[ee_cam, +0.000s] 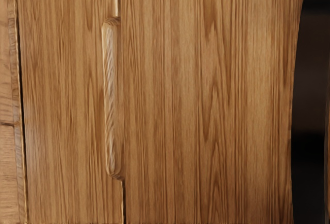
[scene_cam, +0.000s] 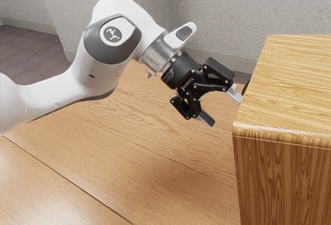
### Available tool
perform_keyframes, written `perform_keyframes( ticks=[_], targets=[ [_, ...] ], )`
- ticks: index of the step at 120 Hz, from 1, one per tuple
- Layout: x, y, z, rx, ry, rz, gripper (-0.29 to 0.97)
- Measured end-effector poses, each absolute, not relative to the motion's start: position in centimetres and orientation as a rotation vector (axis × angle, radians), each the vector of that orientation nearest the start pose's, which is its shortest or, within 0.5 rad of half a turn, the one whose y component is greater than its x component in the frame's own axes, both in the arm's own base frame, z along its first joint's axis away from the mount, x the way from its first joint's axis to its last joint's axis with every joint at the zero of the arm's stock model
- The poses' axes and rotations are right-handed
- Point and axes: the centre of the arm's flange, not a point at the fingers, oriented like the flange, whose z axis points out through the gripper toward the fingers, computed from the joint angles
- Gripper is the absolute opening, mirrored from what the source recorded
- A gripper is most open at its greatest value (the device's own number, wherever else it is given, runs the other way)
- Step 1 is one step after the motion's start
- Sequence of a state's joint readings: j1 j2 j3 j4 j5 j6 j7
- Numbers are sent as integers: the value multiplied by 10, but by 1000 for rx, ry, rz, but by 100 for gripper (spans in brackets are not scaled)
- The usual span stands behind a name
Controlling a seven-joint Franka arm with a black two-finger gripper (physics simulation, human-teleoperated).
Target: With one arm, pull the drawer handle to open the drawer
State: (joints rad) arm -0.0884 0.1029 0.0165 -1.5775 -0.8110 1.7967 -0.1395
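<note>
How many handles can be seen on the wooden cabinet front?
1. A long wooden handle lies on the cabinet front, seen in the wrist view, ahead of the open gripper. Other handles may be hidden on parts of the front out of view.

No legible words, nos. or brand names anywhere. Only sign: small white emblem [scene_cam: 112, 33], a stylised glyph, not letters, printed at centre of the round grey cap [scene_cam: 124, 44] on the big joint of the white robot arm [scene_cam: 62, 85], exterior view. Also faint white print [scene_cam: 184, 81] on the body of the black two-finger pincer [scene_cam: 223, 109], near the silver wrist ring [scene_cam: 155, 54]. Too small to read; can't tell if it's text or a logo.
</note>
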Motion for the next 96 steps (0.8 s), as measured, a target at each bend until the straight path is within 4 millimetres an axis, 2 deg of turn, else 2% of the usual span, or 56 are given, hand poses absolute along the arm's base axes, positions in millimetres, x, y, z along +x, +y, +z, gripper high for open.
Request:
perform_keyframes(
  ticks=[8, 31, 58, 63, 82, 96],
  targets=[
    [601, -110, 607, 2325, 243, 22, 67],
    [601, -106, 609, 2324, 260, 28, 67],
    [603, -91, 606, 2356, 294, 39, 68],
    [606, -74, 605, 2356, 330, 51, 67],
    [604, -52, 602, 2377, 373, 60, 67],
    [598, -26, 615, 2381, 412, 98, 68]
  ],
)
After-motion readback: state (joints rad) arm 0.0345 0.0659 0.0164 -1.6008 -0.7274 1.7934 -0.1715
